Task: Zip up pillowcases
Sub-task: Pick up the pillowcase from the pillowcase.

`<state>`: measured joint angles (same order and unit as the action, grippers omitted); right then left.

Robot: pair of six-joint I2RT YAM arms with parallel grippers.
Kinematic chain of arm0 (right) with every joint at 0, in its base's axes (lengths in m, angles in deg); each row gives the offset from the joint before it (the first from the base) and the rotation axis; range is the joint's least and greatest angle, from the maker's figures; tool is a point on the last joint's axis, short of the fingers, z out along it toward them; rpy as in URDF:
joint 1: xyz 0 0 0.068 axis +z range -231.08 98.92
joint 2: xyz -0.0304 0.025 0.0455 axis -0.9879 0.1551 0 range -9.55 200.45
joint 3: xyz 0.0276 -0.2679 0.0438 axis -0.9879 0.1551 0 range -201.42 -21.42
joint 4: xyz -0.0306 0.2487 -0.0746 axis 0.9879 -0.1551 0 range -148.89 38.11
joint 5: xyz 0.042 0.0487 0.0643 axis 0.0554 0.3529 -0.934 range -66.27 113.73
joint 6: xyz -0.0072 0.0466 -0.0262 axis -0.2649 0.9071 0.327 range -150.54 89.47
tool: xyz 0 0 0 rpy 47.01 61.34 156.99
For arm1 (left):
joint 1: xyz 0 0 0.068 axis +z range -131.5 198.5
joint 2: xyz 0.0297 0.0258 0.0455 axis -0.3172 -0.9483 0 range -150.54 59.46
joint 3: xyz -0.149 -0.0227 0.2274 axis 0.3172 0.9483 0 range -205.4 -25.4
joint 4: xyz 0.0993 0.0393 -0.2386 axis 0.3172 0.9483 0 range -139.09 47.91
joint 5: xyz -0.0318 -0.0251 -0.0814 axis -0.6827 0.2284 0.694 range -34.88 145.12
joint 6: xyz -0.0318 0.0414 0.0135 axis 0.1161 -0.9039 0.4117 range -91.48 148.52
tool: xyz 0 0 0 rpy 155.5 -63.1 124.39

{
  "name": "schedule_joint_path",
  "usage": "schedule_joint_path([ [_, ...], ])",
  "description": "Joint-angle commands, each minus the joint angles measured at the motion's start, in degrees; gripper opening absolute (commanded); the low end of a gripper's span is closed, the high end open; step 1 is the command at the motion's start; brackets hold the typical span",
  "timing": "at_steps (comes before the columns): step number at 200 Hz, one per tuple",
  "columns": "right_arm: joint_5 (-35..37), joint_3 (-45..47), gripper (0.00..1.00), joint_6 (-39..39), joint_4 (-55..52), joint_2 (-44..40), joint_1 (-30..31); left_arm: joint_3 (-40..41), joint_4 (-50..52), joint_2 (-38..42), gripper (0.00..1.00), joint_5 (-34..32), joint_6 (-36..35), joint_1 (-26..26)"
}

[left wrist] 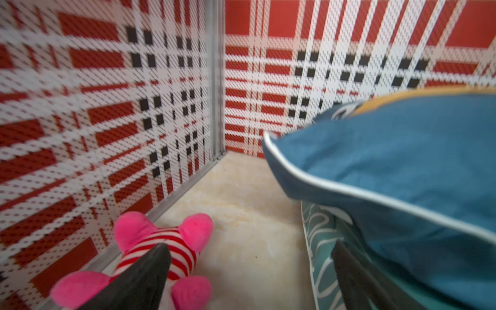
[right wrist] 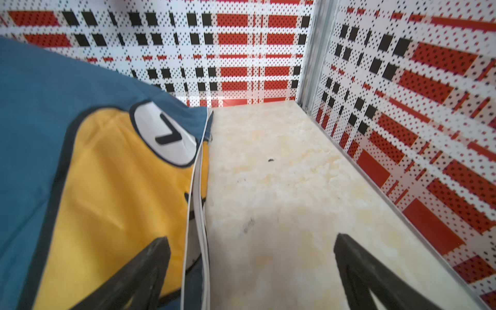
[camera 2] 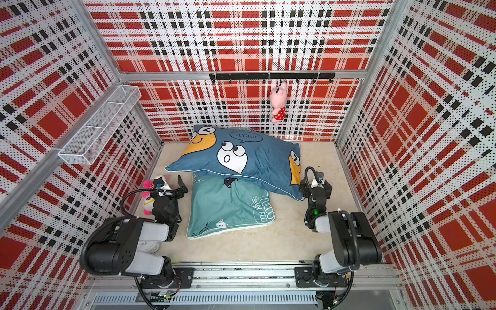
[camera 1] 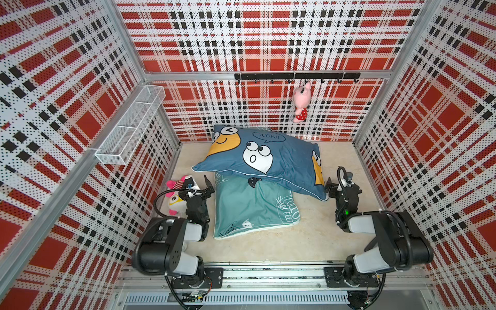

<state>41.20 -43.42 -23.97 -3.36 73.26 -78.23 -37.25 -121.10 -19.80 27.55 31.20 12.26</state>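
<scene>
In both top views the dark blue pillowcase (camera 1: 279, 161) (camera 2: 255, 161), printed with googly-eyed faces, lies askew on the far end of the teal pillowcase (camera 1: 249, 212) (camera 2: 225, 212). My left gripper (camera 1: 208, 188) (camera 2: 182, 188) (left wrist: 249, 248) is open beside the teal pillowcase's (left wrist: 319, 241) left edge, under the blue pillowcase's (left wrist: 402, 166) piped corner. My right gripper (camera 1: 330, 185) (camera 2: 303, 188) (right wrist: 251, 239) is open at the blue pillowcase's (right wrist: 40, 120) right end. One of its fingers is over the yellow face, and the white-piped edge runs between the fingers. No zipper pull shows.
A pink-and-white plush toy (camera 1: 175, 200) (left wrist: 161, 252) lies on the floor by the left wall, right behind my left gripper. A pink plush pig (camera 1: 302, 103) hangs from the black hook rail (camera 1: 268, 76). A white mesh shelf (camera 1: 131, 126) juts from the left wall. Beige floor (right wrist: 281, 174) lies right of the pillowcases.
</scene>
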Motion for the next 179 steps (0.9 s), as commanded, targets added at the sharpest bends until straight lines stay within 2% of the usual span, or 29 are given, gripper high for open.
schedule_joint_path([
  [1,1.96,-12.88,1.00,5.16,-29.15,-7.93,-2.23,-1.29,11.39,14.85,0.98,-20.35,5.37,-7.04],
  [19,-3.14,-18.02,1.00,8.30,-41.02,-9.13,-2.67,-8.81,35.71,24.84,0.98,-23.24,20.16,-14.61],
  [33,-8.69,-21.38,1.00,9.64,-49.52,-8.36,-2.85,-12.26,46.09,28.28,0.98,-23.35,29.29,-22.28],
  [44,-10.43,-23.58,1.00,10.31,-56.02,-7.67,-2.85,-13.97,50.80,29.50,0.98,-24.88,35.20,-29.25],
  [53,-12.02,-23.88,1.00,10.56,-58.38,-8.02,-2.85,-14.28,52.34,29.81,0.98,-27.83,40.79,-35.15],
  [68,-16.82,-23.28,1.00,11.36,-58.83,-9.29,-3.02,-13.06,45.66,28.34,0.98,-29.92,45.99,-43.30],
  [82,-21.37,-22.97,0.99,12.45,-59.13,-10.21,-3.03,-15.02,44.18,24.05,0.98,-29.14,51.94,-47.56],
  [96,-24.69,-22.11,0.99,13.57,-58.19,-11.17,-3.00,-18.71,42.95,18.16,0.98,-28.19,54.68,-50.95],
  [114,-26.30,-21.60,0.99,14.13,-57.83,-12.16,-2.99,-23.31,40.78,10.81,0.98,-24.66,55.27,-51.59],
  [140,-27.34,-21.96,1.00,12.85,-59.96,-13.03,-2.96,-26.89,37.84,3.49,0.98,-14.55,59.90,-47.54],
  [179,-25.37,-20.76,1.00,11.63,-61.27,-16.27,-3.02,-30.94,37.20,-3.16,0.98,-6.01,65.95,-42.01],
])
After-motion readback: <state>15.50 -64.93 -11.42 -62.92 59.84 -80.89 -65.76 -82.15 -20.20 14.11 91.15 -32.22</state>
